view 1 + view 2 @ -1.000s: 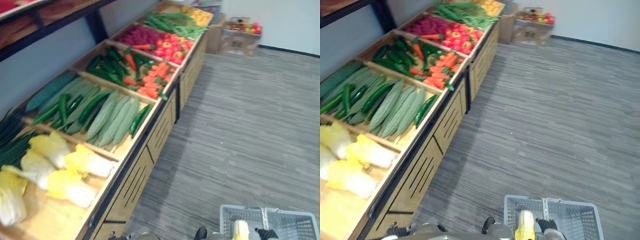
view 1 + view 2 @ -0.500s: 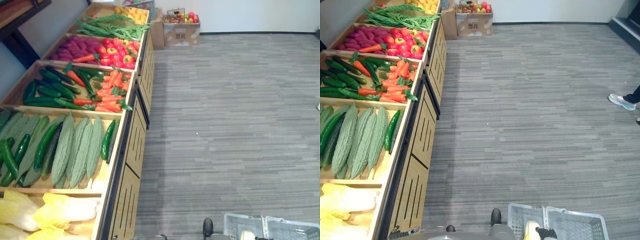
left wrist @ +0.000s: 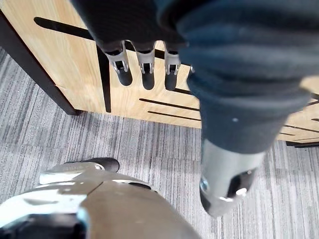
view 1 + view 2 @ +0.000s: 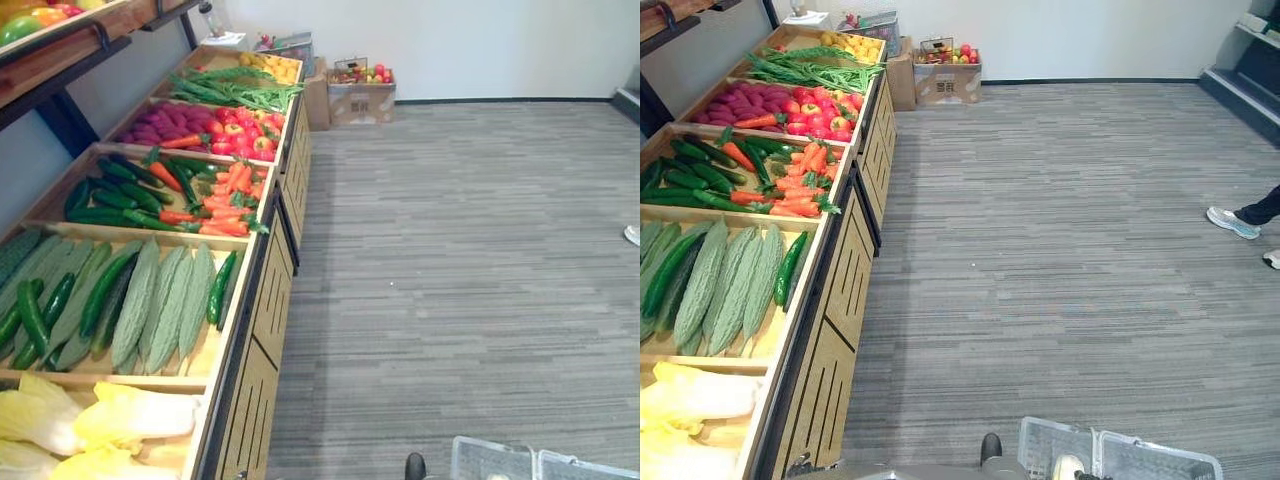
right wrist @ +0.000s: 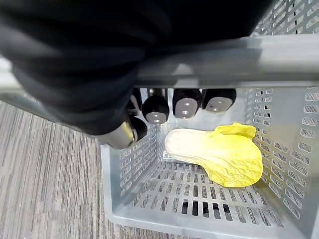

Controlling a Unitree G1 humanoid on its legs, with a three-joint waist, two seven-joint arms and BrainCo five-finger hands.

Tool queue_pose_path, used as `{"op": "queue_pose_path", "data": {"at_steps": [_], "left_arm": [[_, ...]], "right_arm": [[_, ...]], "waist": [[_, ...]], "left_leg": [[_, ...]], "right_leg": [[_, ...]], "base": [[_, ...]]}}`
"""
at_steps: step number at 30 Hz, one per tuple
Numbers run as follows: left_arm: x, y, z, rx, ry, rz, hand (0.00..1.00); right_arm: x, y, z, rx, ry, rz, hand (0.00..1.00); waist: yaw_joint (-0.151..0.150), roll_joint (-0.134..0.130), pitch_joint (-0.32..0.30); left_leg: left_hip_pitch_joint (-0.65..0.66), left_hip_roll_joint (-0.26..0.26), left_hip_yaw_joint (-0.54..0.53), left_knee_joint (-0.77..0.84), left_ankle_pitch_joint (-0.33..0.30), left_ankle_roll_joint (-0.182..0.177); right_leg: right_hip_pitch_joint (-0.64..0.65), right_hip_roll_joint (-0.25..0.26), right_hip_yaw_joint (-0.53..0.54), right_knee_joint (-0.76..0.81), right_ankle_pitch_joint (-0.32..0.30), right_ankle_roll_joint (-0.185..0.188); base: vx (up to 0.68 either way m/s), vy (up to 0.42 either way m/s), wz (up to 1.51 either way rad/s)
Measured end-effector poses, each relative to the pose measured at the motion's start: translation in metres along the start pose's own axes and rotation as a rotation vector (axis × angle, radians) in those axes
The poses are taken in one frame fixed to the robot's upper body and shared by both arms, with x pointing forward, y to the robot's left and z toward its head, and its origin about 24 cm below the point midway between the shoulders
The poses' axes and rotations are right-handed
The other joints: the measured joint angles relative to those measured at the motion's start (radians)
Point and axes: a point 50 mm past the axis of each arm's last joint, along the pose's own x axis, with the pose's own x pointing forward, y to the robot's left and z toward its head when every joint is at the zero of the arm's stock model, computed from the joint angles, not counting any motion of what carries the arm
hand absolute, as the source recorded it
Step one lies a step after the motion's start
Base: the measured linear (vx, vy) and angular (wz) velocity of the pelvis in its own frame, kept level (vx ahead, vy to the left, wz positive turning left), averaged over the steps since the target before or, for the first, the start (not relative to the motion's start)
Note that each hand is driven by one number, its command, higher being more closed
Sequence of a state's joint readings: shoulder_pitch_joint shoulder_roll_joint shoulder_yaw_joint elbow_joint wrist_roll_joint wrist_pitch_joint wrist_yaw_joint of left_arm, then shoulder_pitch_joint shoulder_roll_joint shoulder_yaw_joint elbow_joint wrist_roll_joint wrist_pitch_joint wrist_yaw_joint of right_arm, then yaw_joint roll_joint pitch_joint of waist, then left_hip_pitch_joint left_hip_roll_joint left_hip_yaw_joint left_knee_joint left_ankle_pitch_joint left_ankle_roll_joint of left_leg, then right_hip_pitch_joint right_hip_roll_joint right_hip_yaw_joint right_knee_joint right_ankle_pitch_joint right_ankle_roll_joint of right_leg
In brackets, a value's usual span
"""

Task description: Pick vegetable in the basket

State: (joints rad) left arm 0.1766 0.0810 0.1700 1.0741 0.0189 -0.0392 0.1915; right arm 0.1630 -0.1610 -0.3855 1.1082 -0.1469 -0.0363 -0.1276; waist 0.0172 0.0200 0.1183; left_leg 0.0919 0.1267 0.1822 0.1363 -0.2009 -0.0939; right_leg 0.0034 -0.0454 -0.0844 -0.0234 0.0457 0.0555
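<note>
Carpet (image 4: 1060, 250); right robot hand (image 5: 185, 106) around handle (image 5: 239, 63)

Grocery shop, produce aisle: long wooden display stand (image 4: 845, 270) w/ open bins of bitter gourds (image 4: 725, 280), cucumbers (image 4: 685, 178), carrots (image 4: 800, 188), long beans (image 4: 810, 70), napa cabbages (image 4: 695, 395). Cardboard box (image 4: 945, 84) of fruit at far end, grey carpet floor (image 4: 1060, 250), plastic shopping basket (image 5: 129, 169).

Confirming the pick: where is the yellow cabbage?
The yellow cabbage lies on the bottom of the grey basket in the right wrist view, past the right hand curled round its handle.
</note>
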Motion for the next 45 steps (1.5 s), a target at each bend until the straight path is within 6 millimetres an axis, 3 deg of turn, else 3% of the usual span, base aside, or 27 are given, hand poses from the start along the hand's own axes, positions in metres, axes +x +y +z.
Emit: {"op": "queue_pose_path", "data": {"at_steps": [4, 5, 6, 7, 8, 9, 10, 13, 17, 19, 21, 22, 25, 26, 27, 28, 29, 31, 32, 33, 35, 37, 39, 41, 42, 43, 45], "left_arm": [[-0.003, -0.002, -0.011, -0.073, 0.044, 0.014, 0.0], [-0.004, 0.002, -0.015, -0.096, 0.053, 0.031, 0.0], [-0.002, 0.006, -0.008, -0.128, 0.032, 0.051, 0.0], [-0.002, 0.007, -0.004, -0.143, 0.019, 0.054, 0.0], [-0.001, 0.008, -0.002, -0.15, 0.01, 0.056, 0.0], [-0.002, 0.007, -0.001, -0.148, 0.007, 0.055, 0.0], [-0.002, 0.006, -0.002, -0.139, 0.011, 0.053, 0.0], [-0.007, 0.0, -0.016, -0.104, 0.036, 0.028, 0.0], [-0.018, -0.004, -0.045, -0.064, 0.106, 0.005, 0.0], [-0.025, -0.008, -0.062, -0.057, 0.154, -0.012, 0.0], [-0.026, -0.002, -0.066, -0.037, 0.145, -0.019, 0.0], [-0.025, 0.004, -0.064, 0.013, 0.123, -0.019, 0.0], [-0.025, 0.008, -0.069, 0.054, 0.15, -0.041, 0.0], [-0.027, 0.005, -0.077, 0.099, 0.184, -0.078, 0.0], [-0.027, 0.006, -0.08, 0.106, 0.203, -0.062, 0.0], [-0.027, 0.007, -0.08, 0.108, 0.204, -0.058, 0.0], [-0.027, 0.008, -0.08, 0.133, 0.215, -0.06, 0.0], [-0.028, 0.005, -0.084, 0.134, 0.234, -0.091, 0.0], [-0.029, 0.005, -0.086, 0.121, 0.243, -0.09, 0.0], [-0.029, 0.006, -0.086, 0.097, 0.25, -0.073, 0.0], [-0.028, 0.013, -0.085, 0.055, 0.261, -0.033, 0.0], [-0.027, 0.017, -0.085, 0.028, 0.266, 0.008, 0.0], [-0.025, 0.022, -0.081, -0.018, 0.26, 0.042, 0.0], [-0.013, 0.025, -0.05, -0.072, 0.157, 0.082, 0.0], [-0.01, 0.024, -0.041, -0.08, 0.12, 0.085, 0.0], [-0.007, 0.022, -0.025, -0.092, 0.06, 0.083, 0.0], [-0.004, 0.003, -0.001, -0.142, -0.021, 0.043, 0.0]], "right_arm": [[-0.003, 0.008, -0.005, -0.004, 0.002, 0.02, 1.0], [-0.006, 0.013, -0.007, 0.0, -0.004, 0.033, 1.0], [-0.007, 0.019, -0.008, 0.011, 0.0, 0.042, 1.0], [-0.007, 0.021, -0.008, 0.022, 0.003, 0.038, 1.0], [-0.007, 0.023, -0.006, 0.026, -0.001, 0.037, 1.0], [-0.007, 0.023, -0.003, 0.03, -0.012, 0.032, 1.0], [-0.007, 0.024, -0.003, 0.032, -0.01, 0.031, 1.0], [-0.004, 0.019, 0.006, 0.039, -0.032, 0.012, 1.0], [-0.003, 0.014, 0.022, 0.036, -0.092, 0.001, 1.0], [-0.002, 0.006, 0.025, 0.025, -0.111, -0.018, 1.0], [-0.002, 0.011, 0.025, 0.04, -0.108, -0.003, 1.0], [-0.003, 0.012, 0.02, 0.058, -0.091, -0.006, 1.0], [-0.003, -0.002, 0.004, 0.039, -0.043, -0.038, 1.0], [-0.002, -0.005, 0.002, 0.018, -0.028, -0.044, 1.0], [-0.002, 0.004, 0.0, 0.029, -0.007, -0.022, 1.0], [-0.003, 0.007, -0.001, 0.032, -0.003, -0.017, 1.0], [-0.003, 0.012, -0.004, 0.047, 0.014, -0.017, 1.0], [-0.002, 0.009, -0.004, 0.037, 0.015, -0.03, 1.0], [-0.003, 0.01, -0.003, 0.039, 0.01, -0.033, 1.0], [-0.003, 0.014, 0.0, 0.045, -0.008, -0.033, 1.0], [-0.002, 0.018, 0.006, 0.049, -0.024, -0.024, 1.0], [-0.003, 0.016, 0.002, 0.052, -0.015, -0.034, 1.0], [-0.004, 0.019, -0.001, 0.058, -0.013, -0.028, 1.0], [-0.007, 0.027, -0.005, 0.066, -0.005, -0.01, 1.0], [-0.008, 0.029, -0.006, 0.068, -0.002, -0.007, 1.0], [-0.009, 0.03, -0.01, 0.072, 0.003, -0.003, 1.0], [-0.008, 0.024, -0.004, 0.06, -0.024, -0.015, 1.0]], "waist": [[0.0, 0.034, 0.005], [-0.004, 0.03, 0.0], [-0.012, 0.007, -0.002], [-0.011, 0.004, 0.002], [-0.003, -0.012, 0.01], [0.01, -0.013, 0.029], [0.014, -0.018, 0.039], [0.02, 0.009, 0.054], [0.054, 0.011, 0.052], [0.074, 0.039, 0.035], [0.069, 0.008, 0.036], [0.067, -0.029, 0.024], [0.072, -0.037, -0.042], [0.064, -0.036, -0.062], [0.052, -0.063, -0.059], [0.051, -0.069, -0.058], [0.04, -0.105, -0.051], [0.031, -0.086, -0.051], [0.024, -0.084, -0.052], [0.02, -0.081, -0.051], [0.011, -0.086, -0.023], [0.011, -0.062, -0.011], [0.009, -0.053, -0.014], [0.007, -0.058, -0.011], [0.004, -0.06, -0.01], [0.002, -0.067, -0.008], [0.008, -0.012, 0.002]], "left_leg": [[-0.006, 0.08, 0.022, 0.148, -0.101, -0.017], [-0.038, 0.104, 0.026, 0.218, -0.115, -0.015], [-0.109, 0.108, 0.013, 0.362, -0.108, 0.002], [-0.167, 0.112, -0.001, 0.449, -0.081, 0.045], [-0.236, 0.112, -0.022, 0.563, -0.005, 0.082], [-0.272, 0.111, -0.035, 0.645, 0.06, 0.071], [-0.289, 0.109, -0.037, 0.677, 0.052, 0.07], [-0.322, 0.068, -0.018, 0.572, -0.018, 0.063], [-0.329, 0.053, 0.012, 0.182, 0.022, 0.043], [-0.333, 0.065, 0.001, 0.168, 0.052, 0.04], [-0.338, 0.035, 0.024, 0.222, 0.029, 0.049], [-0.334, -0.011, 0.035, 0.257, -0.008, 0.064], [-0.333, -0.088, 0.046, 0.263, -0.056, 0.102], [-0.325, -0.116, 0.051, 0.248, -0.068, 0.119], [-0.308, -0.14, 0.049, 0.245, -0.075, 0.132], [-0.302, -0.144, 0.048, 0.245, -0.077, 0.135], [-0.241, -0.189, 0.032, 0.207, -0.081, 0.137], [-0.147, -0.201, 0.027, 0.093, -0.064, 0.137], [-0.129, -0.199, 0.025, 0.072, -0.062, 0.138], [-0.102, -0.199, 0.028, 0.047, -0.053, 0.158], [-0.05, -0.181, 0.036, 0.034, -0.059, 0.173], [-0.001, -0.135, 0.05, 0.035, -0.074, 0.161], [0.022, -0.102, 0.053, 0.043, -0.092, 0.135], [0.039, -0.072, 0.025, 0.054, -0.136, 0.097], [0.039, -0.066, 0.013, 0.068, -0.151, 0.083], [0.043, -0.059, -0.007, 0.088, -0.176, 0.062], [0.054, 0.018, -0.038, 0.109, -0.172, 0.015]], "right_leg": [[-0.024, 0.061, 0.011, 0.154, -0.092, -0.026], [-0.072, 0.062, 0.001, 0.259, -0.152, -0.032], [-0.11, 0.057, -0.008, 0.315, -0.2, -0.04], [-0.12, 0.049, -0.019, 0.328, -0.207, -0.044], [-0.113, 0.037, -0.021, 0.331, -0.211, -0.05], [-0.084, 0.028, -0.017, 0.324, -0.216, -0.059], [-0.072, 0.026, -0.016, 0.321, -0.22, -0.062], [-0.032, 0.004, -0.01, 0.317, -0.237, -0.055], [-0.033, 0.0, 0.032, 0.28, -0.241, -0.053], [-0.014, 0.026, 0.074, 0.271, -0.235, -0.031], [-0.031, -0.015, 0.096, 0.406, -0.302, -0.009], [-0.007, -0.066, 0.109, 0.382, -0.372, 0.027], [0.017, -0.13, 0.122, 0.345, -0.397, 0.041], [-0.012, -0.136, 0.141, 0.476, -0.397, 0.063], [-0.092, -0.13, 0.145, 0.796, -0.371, 0.109], [-0.105, -0.13, 0.144, 0.841, -0.351, 0.125], [-0.131, -0.166, 0.101, 0.962, -0.195, 0.119], [-0.18, -0.196, 0.058, 1.05, -0.011, 0.068], [-0.195, -0.205, 0.04, 1.075, -0.013, 0.056], [-0.235, -0.23, -0.007, 1.098, -0.062, 0.01], [-0.293, -0.244, -0.091, 1.089, -0.173, 0.014], [-0.296, -0.225, -0.177, 0.976, -0.211, 0.012], [-0.287, -0.212, -0.24, 0.799, -0.208, 0.015], [-0.273, -0.196, -0.245, 0.515, -0.173, 0.022], [-0.262, -0.197, -0.234, 0.446, -0.145, 0.019], [-0.24, -0.203, -0.223, 0.369, -0.053, 0.016], [-0.209, -0.136, -0.257, 0.404, -0.096, -0.011]], "base": [[0.05, -0.067, -0.26], [0.07, -0.099, 0.13], [0.05, -0.074, 0.3], [0.07, -0.119, 0.36], [0.13, -0.135, 0.16], [0.13, -0.106, 0.09], [0.1, -0.043, 0.11], [0.1, 0.048, 0.04], [0.1, 0.159, -0.34], [0.28, 0.287, -0.59], [0.29, 0.201, -0.24], [0.24, 0.211, 0.12], [0.26, 0.268, 0.11], [0.29, 0.123, 0.31], [0.29, 0.073, 0.3], [0.36, 0.078, 0.34], [0.31, 0.084, 0.14], [0.3, 0.085, 0.02], [0.28, 0.061, -0.06], [0.19, 0.023, -0.07], [0.26, -0.057, -0.11], [0.25, -0.108, -0.07], [0.25, -0.132, 0.01], [0.4, -0.283, 0.29], [0.39, -0.346, 0.44], [0.32, -0.296, 0.33], [0.37, -0.311, 0.18]]}}
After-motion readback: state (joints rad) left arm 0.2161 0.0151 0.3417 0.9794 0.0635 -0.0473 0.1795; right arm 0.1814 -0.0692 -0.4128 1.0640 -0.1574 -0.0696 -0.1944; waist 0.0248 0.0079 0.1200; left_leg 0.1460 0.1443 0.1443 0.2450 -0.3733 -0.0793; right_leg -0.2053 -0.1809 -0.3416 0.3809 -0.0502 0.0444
